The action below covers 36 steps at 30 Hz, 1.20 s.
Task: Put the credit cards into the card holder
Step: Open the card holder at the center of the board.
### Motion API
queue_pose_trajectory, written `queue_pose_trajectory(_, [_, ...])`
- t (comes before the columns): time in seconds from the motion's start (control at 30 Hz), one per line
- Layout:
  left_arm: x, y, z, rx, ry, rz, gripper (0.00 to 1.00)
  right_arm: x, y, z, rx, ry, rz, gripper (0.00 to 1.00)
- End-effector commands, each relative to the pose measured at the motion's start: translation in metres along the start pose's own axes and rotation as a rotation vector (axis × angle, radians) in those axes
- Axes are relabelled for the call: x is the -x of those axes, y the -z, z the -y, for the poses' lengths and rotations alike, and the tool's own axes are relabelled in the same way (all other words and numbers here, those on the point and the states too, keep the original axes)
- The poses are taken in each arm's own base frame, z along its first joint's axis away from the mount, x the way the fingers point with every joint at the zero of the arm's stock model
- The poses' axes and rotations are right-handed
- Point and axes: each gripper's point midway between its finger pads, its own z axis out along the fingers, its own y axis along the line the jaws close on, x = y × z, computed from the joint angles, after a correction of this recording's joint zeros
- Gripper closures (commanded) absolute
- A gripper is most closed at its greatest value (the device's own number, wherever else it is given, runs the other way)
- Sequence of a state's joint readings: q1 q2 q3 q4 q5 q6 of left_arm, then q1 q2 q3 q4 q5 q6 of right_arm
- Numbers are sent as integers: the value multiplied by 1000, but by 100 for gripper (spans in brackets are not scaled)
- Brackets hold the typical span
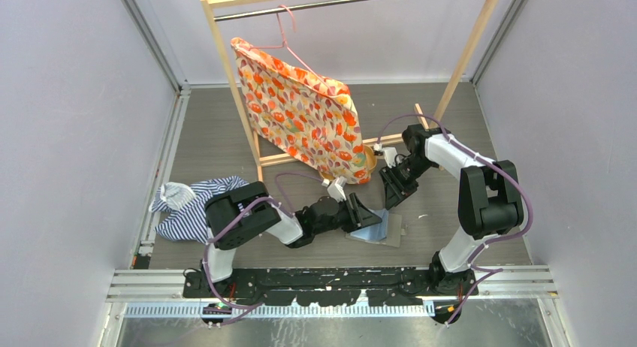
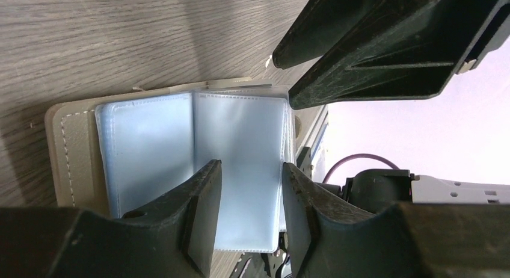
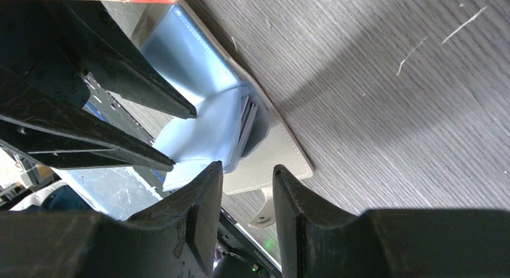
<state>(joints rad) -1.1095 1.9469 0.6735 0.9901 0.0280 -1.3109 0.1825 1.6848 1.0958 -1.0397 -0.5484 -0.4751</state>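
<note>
open card holder [image 2: 156, 145] on wood-grain table [image 2: 120, 31]

From above, the card holder [image 1: 392, 233] lies half hidden beneath the left pincer [image 1: 368, 216]; contents of its sleeves [image 2: 240, 145] unclear.

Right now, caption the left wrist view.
Card holder open on the table, blue sleeves exposed, left hand and right hand open over it.
</note>
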Motion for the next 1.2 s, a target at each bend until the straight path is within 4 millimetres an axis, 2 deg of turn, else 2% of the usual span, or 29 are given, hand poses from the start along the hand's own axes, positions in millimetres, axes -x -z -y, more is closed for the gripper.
queue_pose_trajectory(0.0, [7, 11, 13, -25, -58, 10, 56, 2, -2, 2, -12, 16, 2, 59])
queue_pose_trajectory(0.17, [9, 21, 3, 60, -117, 5, 53, 2, -1, 2, -11, 17, 3, 59])
queue_pose_trajectory(0.27, [18, 30, -6, 144, -160, 34, 53, 3, -1, 2, -11, 17, 6, 59])
queue_pose_trajectory(0.43, [34, 51, -3, 221, -249, 81, 53, 3, -1, 1, -9, 17, 7, 59])
queue_pose_trajectory(0.6, [49, 72, 12, 217, -321, 134, 54, 7, 4, -2, -7, 36, 35, 58])
queue_pose_trajectory(0.73, [46, 78, 49, 85, -377, 115, 55, 11, 10, -15, 34, 104, 85, 59])
queue_pose_trajectory(0.83, [32, 69, 72, -15, -388, 43, 58, 13, 13, -27, 76, 185, 136, 69])
queue_pose_trajectory(0.9, [17, 61, 73, -36, -391, -11, 60, 13, 14, -33, 93, 254, 178, 76])
queue_pose_trajectory(1.0, [8, 48, 54, -3, -367, -19, 69, 3, 13, -43, 121, 399, 219, 97])
queue_pose_trajectory(1.07, [11, 47, 39, 33, -357, 23, 76, -10, 9, -49, 157, 542, 219, 99])
queue_pose_trajectory(1.17, [14, 50, 30, 75, -435, 63, 78, -33, 4, -55, 213, 761, 179, 99])
